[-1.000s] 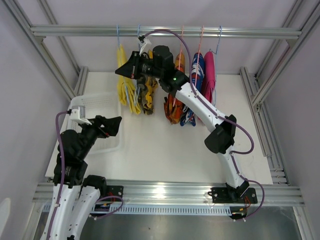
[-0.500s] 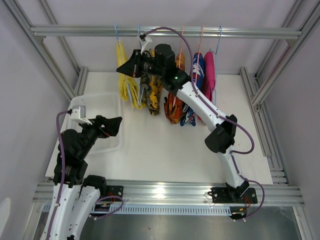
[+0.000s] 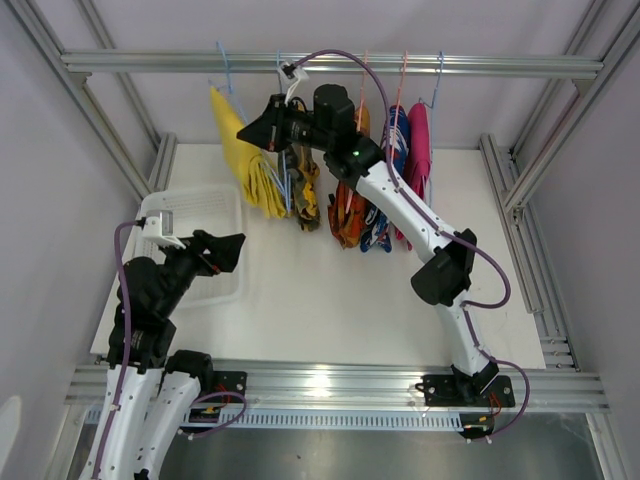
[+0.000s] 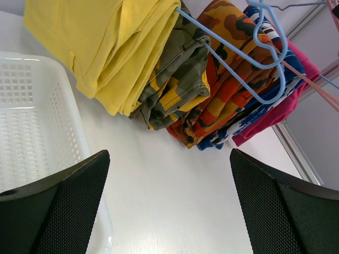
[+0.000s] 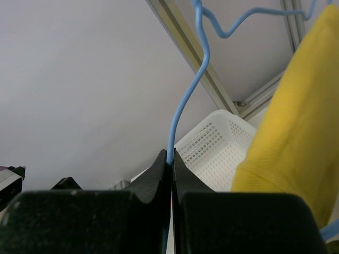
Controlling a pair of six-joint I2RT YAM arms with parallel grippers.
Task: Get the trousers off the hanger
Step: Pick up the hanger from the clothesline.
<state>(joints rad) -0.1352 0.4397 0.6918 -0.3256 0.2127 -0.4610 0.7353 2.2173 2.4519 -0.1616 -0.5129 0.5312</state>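
Several small trousers hang on wire hangers from the top rail (image 3: 150, 63): plain yellow (image 3: 248, 150), camouflage (image 3: 303, 190), orange patterned (image 3: 347, 215), blue-red-white (image 3: 395, 140) and magenta (image 3: 417, 150). My right gripper (image 3: 262, 125) is up at the rail, shut on the thin blue hanger wire (image 5: 183, 106) in front of the yellow trousers (image 5: 296, 137); the wire runs up from between the fingertips (image 5: 170, 159). My left gripper (image 3: 228, 245) hovers open and holds nothing over the table, by the basket. Its view looks up at the yellow trousers (image 4: 100, 47), camouflage pair (image 4: 177, 79) and orange pair (image 4: 228, 79).
A white perforated basket (image 3: 200, 205) sits on the table's left side, right beside my left gripper (image 4: 169, 206); its rim (image 4: 32, 121) fills that view's left. Aluminium frame posts border the table on both sides. The right arm reaches across in front of the hanging garments.
The yellow trousers and their blue hanger have swung out to the left and tilted, with my right gripper shifting slightly right and up. The left arm has not moved.
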